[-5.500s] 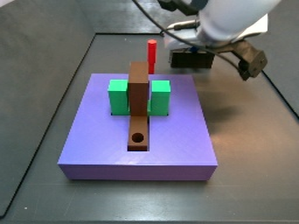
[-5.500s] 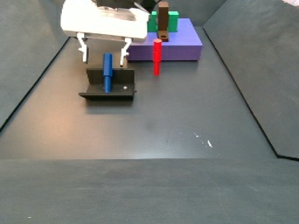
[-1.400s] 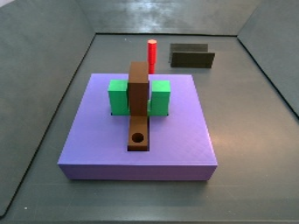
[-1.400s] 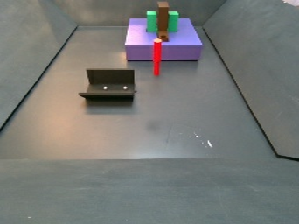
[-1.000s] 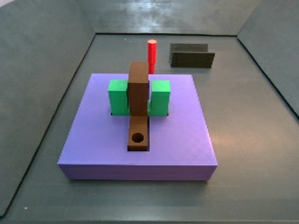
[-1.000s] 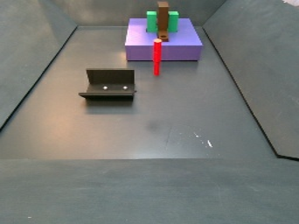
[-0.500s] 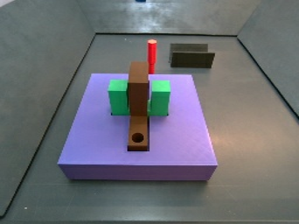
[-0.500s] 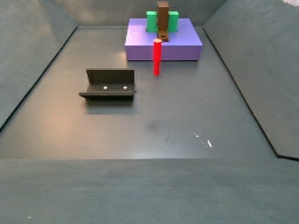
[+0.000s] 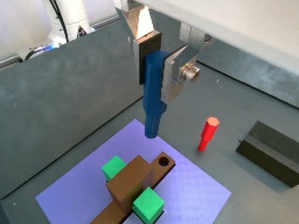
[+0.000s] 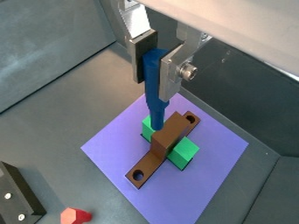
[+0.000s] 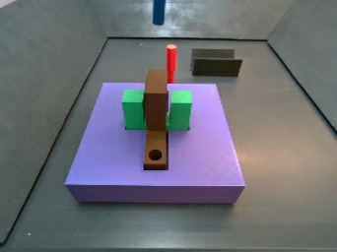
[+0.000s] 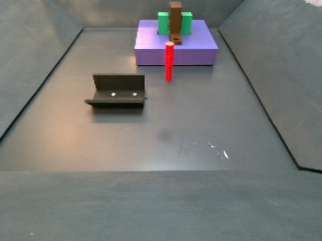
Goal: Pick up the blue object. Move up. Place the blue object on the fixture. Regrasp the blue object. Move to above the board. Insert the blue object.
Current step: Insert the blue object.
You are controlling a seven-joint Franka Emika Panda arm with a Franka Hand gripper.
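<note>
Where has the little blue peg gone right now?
The blue peg hangs upright, clamped between the gripper fingers, high above the purple slab and the brown board; a side view shows its tip at the top edge.

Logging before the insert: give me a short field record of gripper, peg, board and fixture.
gripper: high above the board, shut on the blue peg
blue peg: upright, hanging down between the fingers; its tip shows in a side view
board: on the purple slab, hole empty
fixture: empty
red peg: upright on the floor
</note>
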